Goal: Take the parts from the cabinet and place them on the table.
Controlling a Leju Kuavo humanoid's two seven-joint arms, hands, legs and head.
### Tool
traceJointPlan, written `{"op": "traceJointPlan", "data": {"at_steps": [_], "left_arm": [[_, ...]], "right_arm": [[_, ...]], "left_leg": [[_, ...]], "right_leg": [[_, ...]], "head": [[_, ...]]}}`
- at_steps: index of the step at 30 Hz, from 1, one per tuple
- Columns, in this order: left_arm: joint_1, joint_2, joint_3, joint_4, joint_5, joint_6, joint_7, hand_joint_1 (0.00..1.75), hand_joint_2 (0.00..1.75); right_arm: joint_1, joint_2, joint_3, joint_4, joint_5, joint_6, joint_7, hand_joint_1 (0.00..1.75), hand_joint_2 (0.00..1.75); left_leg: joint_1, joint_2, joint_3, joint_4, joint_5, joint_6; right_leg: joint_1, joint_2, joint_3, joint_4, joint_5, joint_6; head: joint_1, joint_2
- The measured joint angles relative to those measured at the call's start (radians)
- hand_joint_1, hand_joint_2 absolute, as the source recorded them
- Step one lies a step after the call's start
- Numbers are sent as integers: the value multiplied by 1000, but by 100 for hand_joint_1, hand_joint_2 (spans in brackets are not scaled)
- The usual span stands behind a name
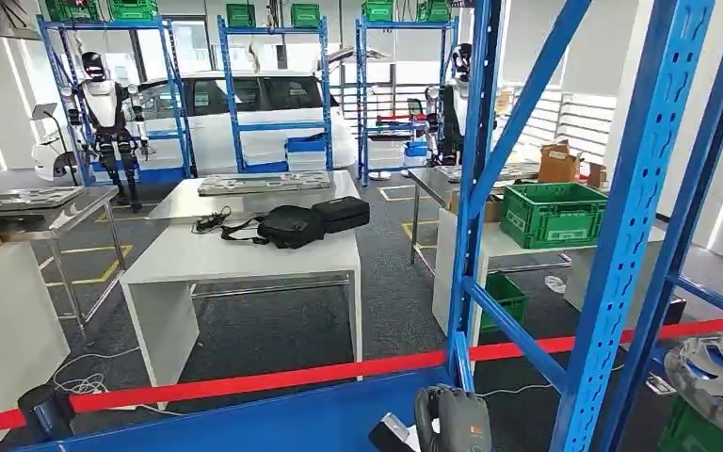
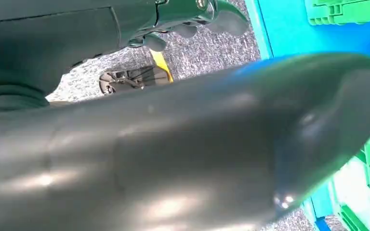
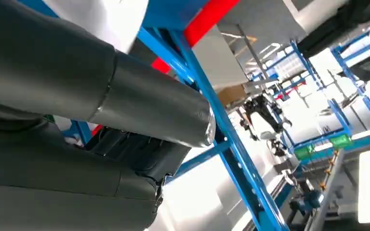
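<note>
A silver wheel cover (image 1: 721,375) lies on the blue cabinet rack (image 1: 635,202) at the lower right of the head view, partly cut off by the frame edge. A grey hand (image 1: 452,420) rises at the bottom edge just left of the rack's upright, well short of the cover; I take it for my right hand. In the right wrist view its thick thumb (image 3: 149,111) lies over dark fingers (image 3: 134,150) with nothing seen between them. My left hand (image 2: 183,144) hangs over grey floor, its dark fingers (image 2: 189,19) apart from the thumb, holding nothing.
A white table (image 1: 245,259) with black bags (image 1: 306,222) stands ahead on the left, beyond a red tape barrier (image 1: 245,380) and a blue panel (image 1: 273,424). Green crates (image 1: 552,213) sit on a further table and low in the rack (image 1: 701,431). Other robots and shelves stand behind.
</note>
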Motion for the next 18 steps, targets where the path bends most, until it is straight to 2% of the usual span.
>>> {"op": "traceJointPlan", "data": {"at_steps": [10,18], "left_arm": [[3,0,0,0,0,5,8,0,0],[3,0,0,0,-3,12,16,0,0]], "right_arm": [[102,5,-26,2,-35,57,32,175,0],[150,5,-46,8,-42,64,37,175,0]], "left_leg": [[0,0,0,0,0,0],[0,0,0,0,0,0]], "right_leg": [[0,0,1,-1,0,0],[0,0,1,-1,0,0]], "head": [[0,0],[0,0]]}}
